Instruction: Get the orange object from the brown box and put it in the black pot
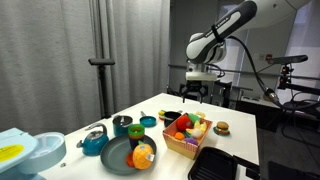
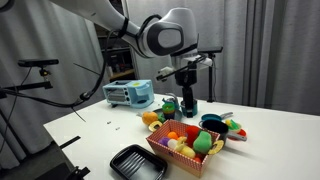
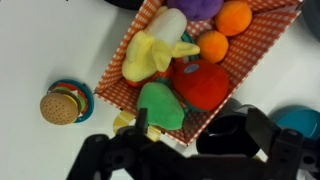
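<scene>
The brown box (image 3: 262, 48) holds several toy foods; it also shows in both exterior views (image 1: 186, 146) (image 2: 180, 160). In the wrist view the small orange object (image 3: 212, 45) lies in it next to a second orange ball (image 3: 234, 17), a red piece (image 3: 200, 85), a green piece (image 3: 160, 105) and a yellow piece. The black pot (image 3: 235, 135) stands just outside the box's corner and shows in both exterior views (image 1: 170, 116) (image 2: 212, 122). My gripper (image 3: 200, 130) (image 1: 195, 95) hangs open and empty above that corner and the pot (image 2: 187, 103).
A toy burger (image 3: 62, 103) sits on a teal coaster beside the box. A dark round plate with a large orange fruit (image 1: 135, 155), a teal kettle and pots, a black tray (image 1: 215, 165) and a toaster (image 2: 128, 93) also stand on the white table.
</scene>
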Controlling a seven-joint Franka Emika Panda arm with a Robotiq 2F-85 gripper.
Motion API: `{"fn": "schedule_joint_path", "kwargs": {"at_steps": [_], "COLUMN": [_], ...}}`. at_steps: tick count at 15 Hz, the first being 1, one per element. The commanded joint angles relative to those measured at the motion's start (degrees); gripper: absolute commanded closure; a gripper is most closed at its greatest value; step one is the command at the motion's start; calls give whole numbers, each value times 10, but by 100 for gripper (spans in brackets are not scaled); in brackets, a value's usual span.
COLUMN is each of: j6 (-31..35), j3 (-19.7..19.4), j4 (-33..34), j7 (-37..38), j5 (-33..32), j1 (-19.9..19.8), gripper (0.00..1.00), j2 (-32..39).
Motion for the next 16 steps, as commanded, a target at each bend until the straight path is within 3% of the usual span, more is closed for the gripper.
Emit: {"fn": "schedule_joint_path", "kwargs": {"at_steps": [1, 6, 11, 15, 16], "j6": [16, 35, -7, -47, -55], "j3": [-9, -21, -39, -31, -27], "j4": [35, 116, 197, 232, 233], "j7": [21, 33, 18, 1, -7], "j5": [-9, -24, -42, -28, -26], "j1": [16, 25, 22, 13, 11], "gripper": [0, 0, 0, 0, 25], "j2": [52, 170, 270, 299, 296]}}
